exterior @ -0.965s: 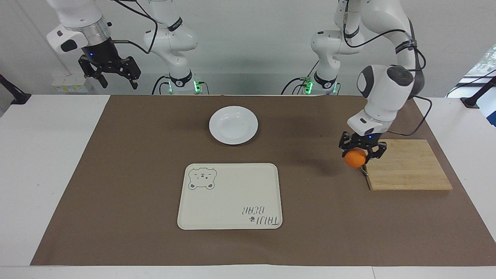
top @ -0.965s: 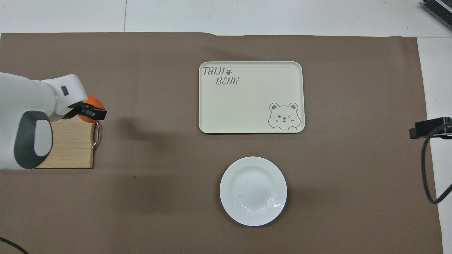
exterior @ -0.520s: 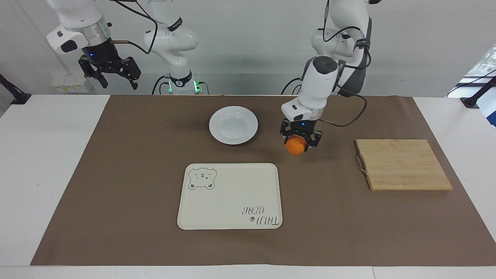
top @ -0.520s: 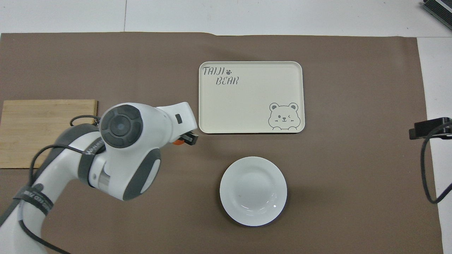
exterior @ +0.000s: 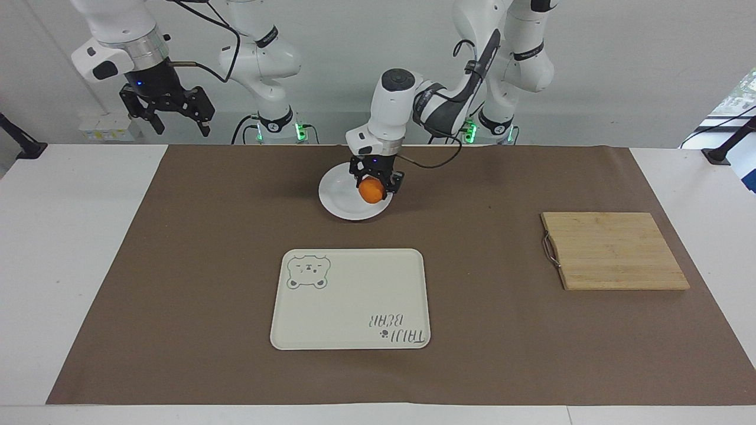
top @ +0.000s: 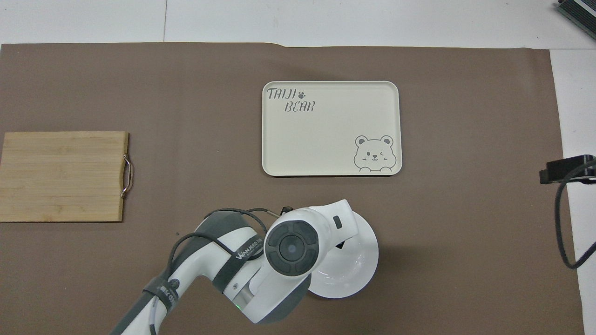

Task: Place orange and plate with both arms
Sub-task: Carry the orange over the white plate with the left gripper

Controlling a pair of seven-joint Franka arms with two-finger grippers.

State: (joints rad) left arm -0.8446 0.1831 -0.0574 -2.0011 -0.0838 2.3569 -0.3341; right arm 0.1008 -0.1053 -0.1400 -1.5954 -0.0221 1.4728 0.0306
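Observation:
The small orange point(exterior: 371, 190) hangs in my left gripper point(exterior: 374, 190), which is shut on it from above. It hangs over the white plate point(exterior: 345, 200), on the part of the plate toward the left arm's end of the table. The plate lies on the brown mat, near the robots. In the overhead view the left arm's wrist covers about half of the plate point(top: 361, 260) and hides the orange. My right gripper point(exterior: 177, 123) waits open and empty, raised high at the right arm's end of the table.
A cream tray with a bear drawing point(exterior: 351, 299) point(top: 330, 128) lies farther from the robots than the plate. A wooden cutting board with a metal handle point(exterior: 614, 251) point(top: 63, 176) lies at the left arm's end of the table.
My left gripper has carried the orange from the cutting board's edge across the mat to over the plate. The right arm has stayed still.

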